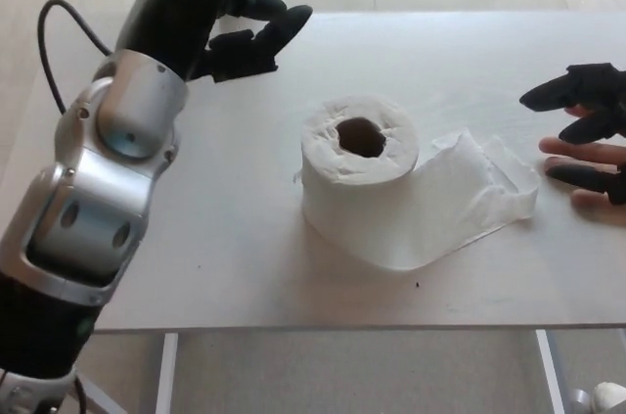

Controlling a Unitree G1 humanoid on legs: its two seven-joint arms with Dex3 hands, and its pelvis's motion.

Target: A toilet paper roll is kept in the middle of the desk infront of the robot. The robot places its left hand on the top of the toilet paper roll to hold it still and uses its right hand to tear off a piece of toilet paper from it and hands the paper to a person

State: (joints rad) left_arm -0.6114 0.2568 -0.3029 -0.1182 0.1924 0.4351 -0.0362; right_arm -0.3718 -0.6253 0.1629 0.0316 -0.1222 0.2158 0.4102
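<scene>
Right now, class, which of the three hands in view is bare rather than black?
The person's hand at the desk's right edge; the robot's left hand and right hand are black.

White toilet paper roll stands upright, brown core hole facing up, mid-desk; crumpled loose tail of white paper trails flat to pic right.

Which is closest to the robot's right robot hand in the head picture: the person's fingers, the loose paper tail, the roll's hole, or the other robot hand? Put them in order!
From the right robot hand:
1. Person's fingers, right beside it at the desk's right edge.
2. Loose paper tail, just to its left.
3. Roll's hole, mid-desk.
4. Left robot hand, far corner, top left.
</scene>
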